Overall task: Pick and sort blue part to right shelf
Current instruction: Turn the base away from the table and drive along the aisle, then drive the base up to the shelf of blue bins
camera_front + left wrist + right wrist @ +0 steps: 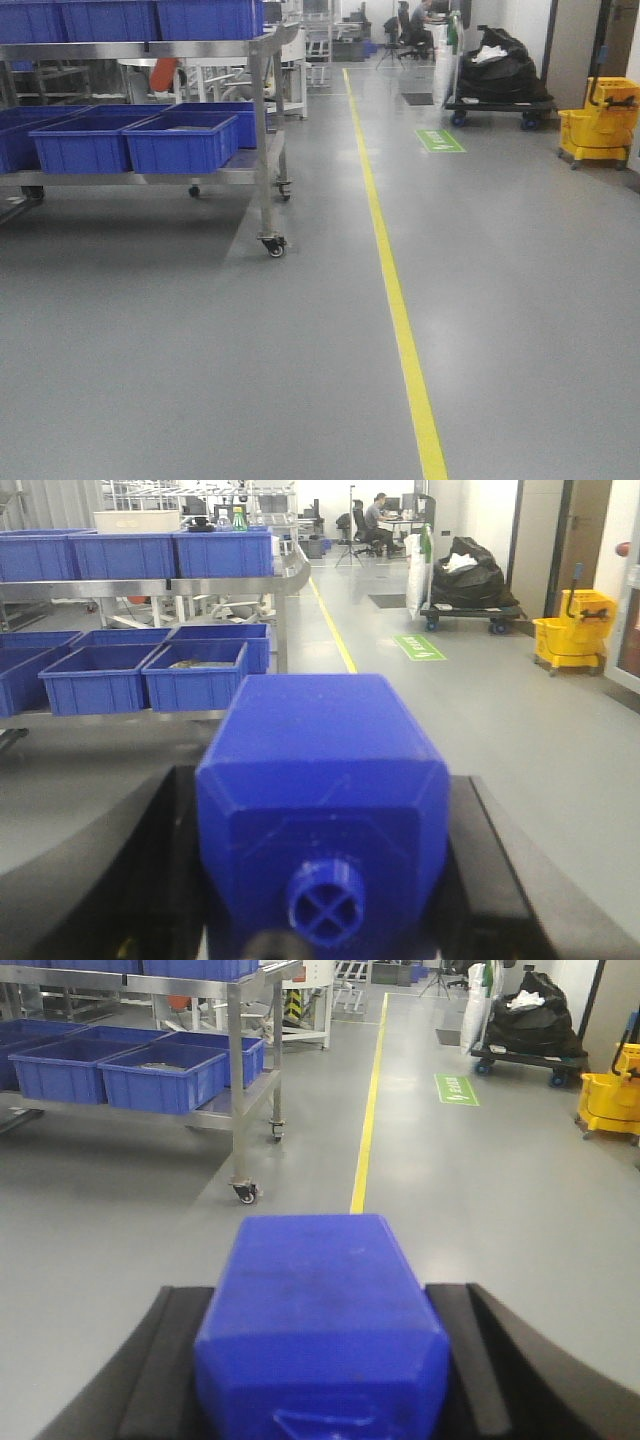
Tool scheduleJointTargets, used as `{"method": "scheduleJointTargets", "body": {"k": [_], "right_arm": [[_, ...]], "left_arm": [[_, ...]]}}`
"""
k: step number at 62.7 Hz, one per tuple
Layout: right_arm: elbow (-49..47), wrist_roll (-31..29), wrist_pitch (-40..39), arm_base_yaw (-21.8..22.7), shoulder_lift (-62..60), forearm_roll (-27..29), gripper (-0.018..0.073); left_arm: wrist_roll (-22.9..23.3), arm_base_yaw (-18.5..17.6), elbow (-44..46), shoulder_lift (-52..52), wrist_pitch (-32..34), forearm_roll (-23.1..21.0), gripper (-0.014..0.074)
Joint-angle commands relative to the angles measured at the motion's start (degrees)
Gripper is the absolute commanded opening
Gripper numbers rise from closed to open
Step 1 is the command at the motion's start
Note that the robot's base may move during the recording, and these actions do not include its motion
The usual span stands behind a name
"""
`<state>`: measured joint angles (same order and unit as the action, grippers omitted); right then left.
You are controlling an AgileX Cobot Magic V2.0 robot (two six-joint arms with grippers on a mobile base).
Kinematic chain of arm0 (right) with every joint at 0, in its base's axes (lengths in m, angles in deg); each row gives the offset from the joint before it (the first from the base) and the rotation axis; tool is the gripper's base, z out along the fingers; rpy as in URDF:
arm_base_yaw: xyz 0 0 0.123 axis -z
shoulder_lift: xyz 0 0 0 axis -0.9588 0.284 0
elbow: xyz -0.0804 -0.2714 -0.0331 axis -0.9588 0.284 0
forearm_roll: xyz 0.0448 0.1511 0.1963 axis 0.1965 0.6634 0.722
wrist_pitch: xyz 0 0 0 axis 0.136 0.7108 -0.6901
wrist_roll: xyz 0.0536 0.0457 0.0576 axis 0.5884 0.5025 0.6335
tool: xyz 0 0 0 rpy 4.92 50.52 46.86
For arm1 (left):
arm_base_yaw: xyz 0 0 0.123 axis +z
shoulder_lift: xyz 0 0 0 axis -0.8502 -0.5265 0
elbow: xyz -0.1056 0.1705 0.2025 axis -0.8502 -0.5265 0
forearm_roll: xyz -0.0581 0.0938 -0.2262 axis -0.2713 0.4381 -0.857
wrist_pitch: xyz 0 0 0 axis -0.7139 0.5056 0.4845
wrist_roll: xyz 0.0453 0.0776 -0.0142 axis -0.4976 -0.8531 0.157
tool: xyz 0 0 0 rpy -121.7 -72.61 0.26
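In the right wrist view the blue part [318, 1310], a deep-blue block with sloped shoulders, fills the space between the black fingers [165, 1360]; my right gripper [320, 1360] is shut on it. In the left wrist view my left gripper [322, 880] is shut on another blue block [320, 750], a squat one with a small round cross-marked stud [327, 898] facing the camera. Both are held above the grey floor. Neither gripper shows in the front view. I cannot tell which rack is the right shelf.
A wheeled steel rack [262, 120] with several blue bins [180, 140] stands at the left. A yellow floor line [400, 310] runs forward. Far right are a yellow mop bucket [600, 120] and a cart with black bags [500, 70]. A person sits at the far end.
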<state>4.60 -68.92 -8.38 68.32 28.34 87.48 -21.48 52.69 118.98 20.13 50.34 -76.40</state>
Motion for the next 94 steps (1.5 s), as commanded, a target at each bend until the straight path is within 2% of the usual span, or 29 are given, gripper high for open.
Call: {"method": "scheduleJointTargets", "body": {"k": [1, 94], "right_arm": [[-1.75, -0.54, -5.32, 0.45, 0.48, 0.04, 0.0372], [-1.75, -0.54, -5.32, 0.45, 0.48, 0.04, 0.0372]], "left_arm": [[0.26, 0.03, 1.6, -0.43, 5.37, -0.31, 0.0332], [0.26, 0.03, 1.6, -0.43, 5.37, -0.31, 0.0332]]}}
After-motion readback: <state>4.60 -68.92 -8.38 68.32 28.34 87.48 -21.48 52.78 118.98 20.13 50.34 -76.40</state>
